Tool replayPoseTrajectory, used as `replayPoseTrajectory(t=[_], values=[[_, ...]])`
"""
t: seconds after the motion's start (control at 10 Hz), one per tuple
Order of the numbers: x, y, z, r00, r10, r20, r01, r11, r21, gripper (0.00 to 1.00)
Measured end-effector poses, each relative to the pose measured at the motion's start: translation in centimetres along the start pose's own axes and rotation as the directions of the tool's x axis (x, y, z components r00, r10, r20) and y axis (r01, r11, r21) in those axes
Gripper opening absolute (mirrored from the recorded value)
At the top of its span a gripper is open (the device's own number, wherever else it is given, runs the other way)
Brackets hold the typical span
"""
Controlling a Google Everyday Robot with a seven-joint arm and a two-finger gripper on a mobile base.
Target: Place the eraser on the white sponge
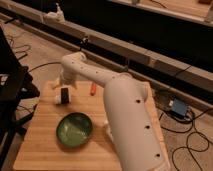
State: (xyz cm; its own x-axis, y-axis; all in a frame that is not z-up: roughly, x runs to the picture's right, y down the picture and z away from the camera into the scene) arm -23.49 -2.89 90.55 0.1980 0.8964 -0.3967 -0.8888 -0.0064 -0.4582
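Note:
My gripper (65, 90) hangs at the back left of the wooden table (45, 150), reaching down from the white arm. It is open above the eraser (65, 96), a small black block standing upright below its tip. The white sponge (57, 99) shows as a pale pad right under and just left of the eraser. I cannot tell whether the eraser touches the sponge.
A green bowl (74, 130) sits in front of the gripper, near the table's middle left. A thin orange-red marker (93, 89) lies to the right of the gripper. The arm's thick white body (130, 120) covers the table's right half. Cables lie on the floor around it.

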Motion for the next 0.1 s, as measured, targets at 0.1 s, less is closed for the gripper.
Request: replayPoseTrajectory(t=[0.1], values=[[-0.92, -0.26, -1.99, 0.999, 0.01, 0.045, -0.011, 1.0, 0.007, 0.8]])
